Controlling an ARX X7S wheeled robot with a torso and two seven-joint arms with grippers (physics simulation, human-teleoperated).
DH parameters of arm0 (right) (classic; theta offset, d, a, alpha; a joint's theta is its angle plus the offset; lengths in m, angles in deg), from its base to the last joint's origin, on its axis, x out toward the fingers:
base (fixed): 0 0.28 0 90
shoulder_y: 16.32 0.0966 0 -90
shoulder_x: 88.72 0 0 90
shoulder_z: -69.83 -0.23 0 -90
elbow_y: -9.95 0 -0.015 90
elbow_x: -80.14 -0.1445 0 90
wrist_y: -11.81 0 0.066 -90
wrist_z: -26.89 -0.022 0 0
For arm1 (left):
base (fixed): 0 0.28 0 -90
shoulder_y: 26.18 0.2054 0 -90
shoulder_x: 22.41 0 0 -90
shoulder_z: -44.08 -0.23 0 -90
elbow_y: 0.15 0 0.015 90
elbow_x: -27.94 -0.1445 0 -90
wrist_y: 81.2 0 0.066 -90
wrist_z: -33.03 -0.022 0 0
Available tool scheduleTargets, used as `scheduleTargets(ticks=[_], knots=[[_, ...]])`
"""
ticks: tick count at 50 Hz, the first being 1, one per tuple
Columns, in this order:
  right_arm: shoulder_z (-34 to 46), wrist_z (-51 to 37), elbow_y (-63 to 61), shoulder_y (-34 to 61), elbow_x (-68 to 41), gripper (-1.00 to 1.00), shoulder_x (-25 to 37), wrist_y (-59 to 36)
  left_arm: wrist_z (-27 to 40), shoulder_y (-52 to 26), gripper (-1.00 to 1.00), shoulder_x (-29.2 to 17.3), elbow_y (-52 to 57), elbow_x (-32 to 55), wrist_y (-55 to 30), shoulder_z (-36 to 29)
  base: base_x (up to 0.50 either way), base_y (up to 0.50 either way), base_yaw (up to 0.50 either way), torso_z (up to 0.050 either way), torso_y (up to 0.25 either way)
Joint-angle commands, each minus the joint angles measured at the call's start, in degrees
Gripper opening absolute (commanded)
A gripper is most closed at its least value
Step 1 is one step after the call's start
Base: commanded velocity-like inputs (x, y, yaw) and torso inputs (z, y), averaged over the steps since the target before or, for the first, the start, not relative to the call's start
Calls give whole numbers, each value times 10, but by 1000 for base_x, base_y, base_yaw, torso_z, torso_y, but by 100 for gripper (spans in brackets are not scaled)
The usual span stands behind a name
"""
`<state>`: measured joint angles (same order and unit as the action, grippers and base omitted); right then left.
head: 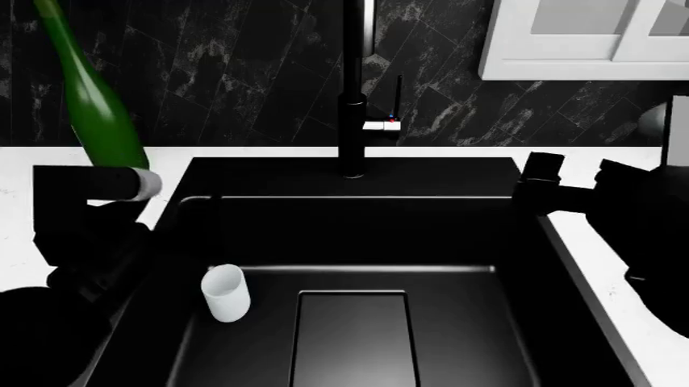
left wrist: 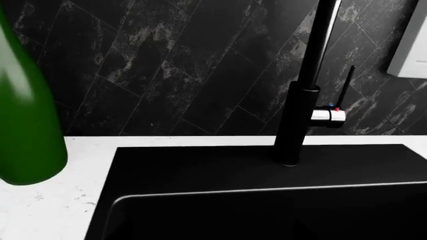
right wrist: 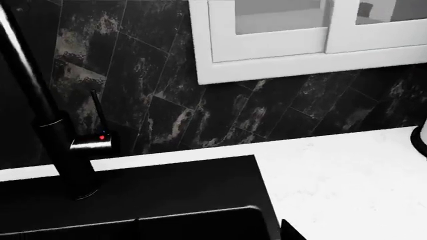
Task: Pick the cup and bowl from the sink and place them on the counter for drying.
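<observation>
Cup (head: pixel 225 293) upright on the sink (head: pixel 356 181) floor near the left wall, beside the floor panel (head: pixel 353 339); open floor to its right. Both arms flank the basin above the tabletop (head: pixel 603 266); jaw states cannot be told. Green bottle (head: pixel 95 101) stands rear left.

This is a home kitchen. A matte black sink (head: pixel 356 234) with a tall black faucet (head: pixel 353 97) is set into a white speckled counter (right wrist: pixel 347 170), backed by a dark marbled tile wall (left wrist: pixel 167 65). A white-framed window (head: pixel 586 40) sits above the right gripper's side, and a green bottle (head: pixel 97 105) stands just behind the left gripper (head: pixel 92 193).
</observation>
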<state>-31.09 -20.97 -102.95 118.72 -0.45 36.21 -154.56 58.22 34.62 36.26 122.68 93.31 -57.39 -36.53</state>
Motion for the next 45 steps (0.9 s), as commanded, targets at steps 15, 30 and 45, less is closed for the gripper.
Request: scheduleTargets(ticks=[15,30,45], knots=[[122,34,114,143,46,100,-51,-1,49,1,100,43,-8,-21,-22,-85,0,0,0,0,0],[137,43,118,134,57,100,-53,14,103,-1,100,91,-56,-81,-32,-154,0,0,0,0,0],[142,55,122,125,66,100,-55,35,122,17,100,129,-130,-176,50,-201,0,0,0,0,0]])
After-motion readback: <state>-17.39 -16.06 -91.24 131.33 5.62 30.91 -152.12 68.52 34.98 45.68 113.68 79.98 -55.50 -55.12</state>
